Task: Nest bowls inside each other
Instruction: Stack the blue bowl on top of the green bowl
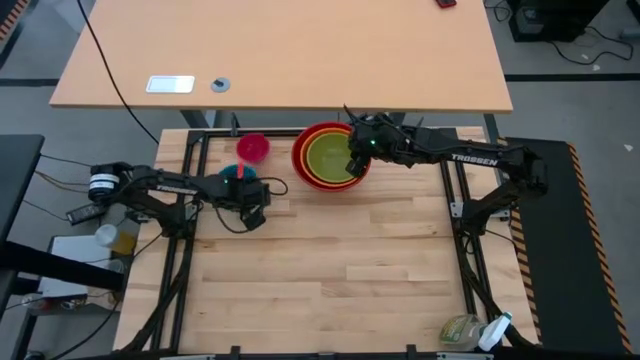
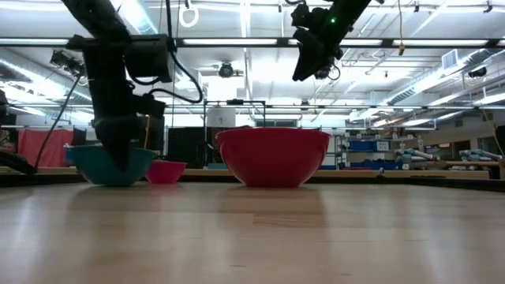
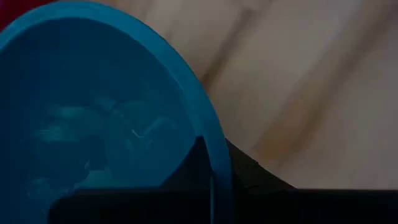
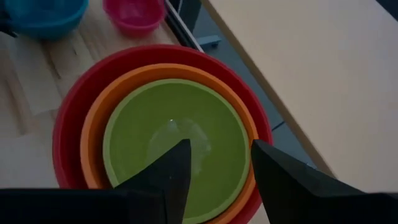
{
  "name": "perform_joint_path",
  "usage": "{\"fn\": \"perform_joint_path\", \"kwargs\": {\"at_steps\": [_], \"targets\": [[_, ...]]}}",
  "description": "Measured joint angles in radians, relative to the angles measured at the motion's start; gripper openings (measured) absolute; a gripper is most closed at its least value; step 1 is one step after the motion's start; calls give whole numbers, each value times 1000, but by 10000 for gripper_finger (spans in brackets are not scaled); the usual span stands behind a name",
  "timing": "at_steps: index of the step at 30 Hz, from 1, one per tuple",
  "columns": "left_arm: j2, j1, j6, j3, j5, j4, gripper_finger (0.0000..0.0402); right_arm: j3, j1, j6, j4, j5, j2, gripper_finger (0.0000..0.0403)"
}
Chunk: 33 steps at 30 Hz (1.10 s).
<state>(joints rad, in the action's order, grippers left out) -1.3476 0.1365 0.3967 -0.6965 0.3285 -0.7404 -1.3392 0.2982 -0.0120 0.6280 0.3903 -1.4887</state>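
The red bowl stands on the table at the far middle, with the orange bowl and the lime green bowl nested in it. My right gripper hovers open above them. The small pink bowl rests on its base to the left of them. Just nearer stands the blue bowl, with my left gripper shut on it. My left gripper pinches the blue bowl's rim, one finger inside the bowl and the other outside its wall. The fingers come steeply from above. In the low view the bowl sits upright with its base on the table.
A light wooden desk lies beyond the table's far edge. A spray bottle lies at the near right corner and a bottle stands off the left edge. The near half of the tabletop is bare wood.
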Motion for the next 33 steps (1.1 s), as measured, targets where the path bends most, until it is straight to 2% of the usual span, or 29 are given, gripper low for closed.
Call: {"fn": "perform_joint_path", "kwargs": {"at_steps": [6,12,18,24,28,30,33], "targets": [[-1,-87,-29,-153,-4,-116,11,59,6,17,-5,-35,2,174],[-40,-87,-222,-370,52,-131,9,74,-4,39,-34,-36,17,165],[-242,-15,-438,-611,77,-169,4,74,-18,38,-24,-37,77,160],[-446,4,-710,-828,245,-133,4,104,3,19,-33,6,172,159],[-559,25,-895,-888,240,-7,6,184,27,23,-87,10,268,159],[-601,40,-986,-895,205,53,7,237,33,34,-138,10,321,159],[-647,55,-1026,-895,163,100,10,313,33,45,-204,4,394,159]]}}
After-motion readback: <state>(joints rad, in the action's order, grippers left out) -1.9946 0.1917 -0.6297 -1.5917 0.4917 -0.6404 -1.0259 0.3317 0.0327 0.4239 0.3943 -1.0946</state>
